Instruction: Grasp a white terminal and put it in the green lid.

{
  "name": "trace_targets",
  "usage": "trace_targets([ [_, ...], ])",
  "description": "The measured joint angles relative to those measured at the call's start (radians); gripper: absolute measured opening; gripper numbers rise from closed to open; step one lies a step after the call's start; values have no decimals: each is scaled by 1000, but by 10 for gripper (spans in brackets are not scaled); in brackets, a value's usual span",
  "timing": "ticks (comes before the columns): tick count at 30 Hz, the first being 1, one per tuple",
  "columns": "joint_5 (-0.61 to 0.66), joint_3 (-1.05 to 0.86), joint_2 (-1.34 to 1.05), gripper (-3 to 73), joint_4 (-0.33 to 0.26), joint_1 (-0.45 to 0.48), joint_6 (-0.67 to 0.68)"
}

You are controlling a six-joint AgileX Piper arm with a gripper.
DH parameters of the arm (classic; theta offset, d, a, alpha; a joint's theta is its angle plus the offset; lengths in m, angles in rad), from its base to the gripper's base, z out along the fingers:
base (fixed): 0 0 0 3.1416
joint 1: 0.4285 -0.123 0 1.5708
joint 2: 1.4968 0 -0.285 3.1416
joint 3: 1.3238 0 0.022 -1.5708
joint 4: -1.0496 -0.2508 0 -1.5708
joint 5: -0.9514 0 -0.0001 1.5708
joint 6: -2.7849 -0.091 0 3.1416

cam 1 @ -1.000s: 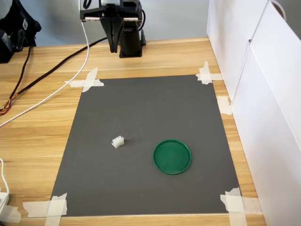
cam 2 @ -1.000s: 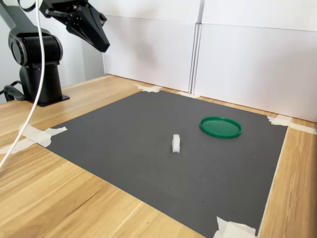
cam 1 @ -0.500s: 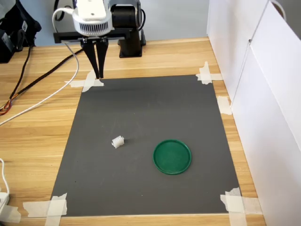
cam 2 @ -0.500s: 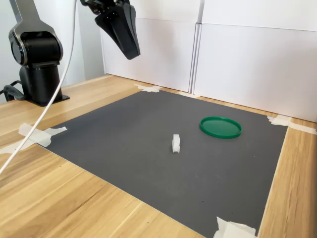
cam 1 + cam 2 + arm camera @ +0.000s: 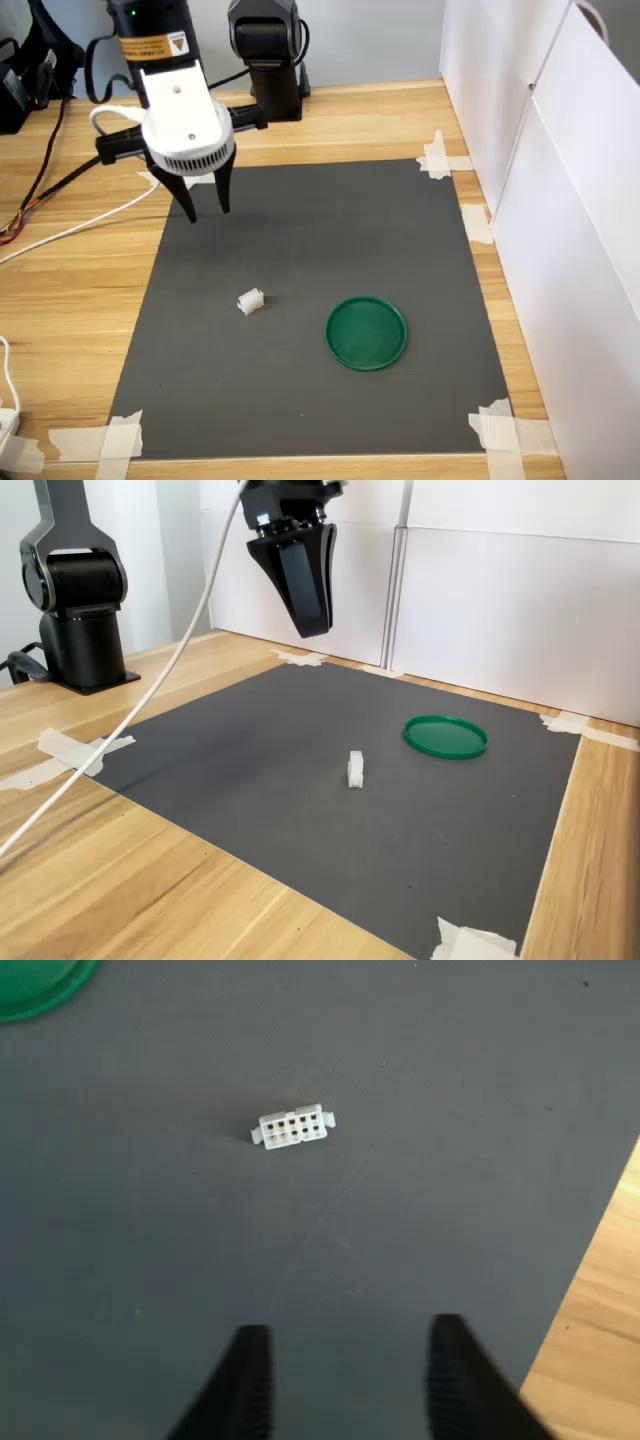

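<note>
1. Hovering high above the dark grey mat [image 5: 320,230], our gripper [image 5: 204,209] points down near the mat's edge, well apart from the white terminal [image 5: 250,301].
2. We see the white terminal lying alone on the mat, to the first exterior view's left of the green lid [image 5: 367,332], near it but not touching.
3. In the wrist view the terminal [image 5: 292,1128] shows two rows of small square sockets facing the camera.
4. To approach well, we judge the gripper should centre over the terminal, turn so the fingers straddle its narrow sides, then descend straight.
5. Our two black fingers [image 5: 247,1385] stand parted with a clear gap, released, holding and touching nothing.
6. The lid sits empty, so the carry is not yet begun.
</note>
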Motion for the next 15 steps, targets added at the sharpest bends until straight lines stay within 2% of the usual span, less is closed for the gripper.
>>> trace_targets([
  [3, 5, 25, 39, 519, 2, 0, 46],
  [6, 4, 40, 56, 601, -29, 0, 112],
  [12, 47, 90, 63, 625, -49, -1, 305],
  [15, 78, 110, 79, 625, -19, -21, 372],
])
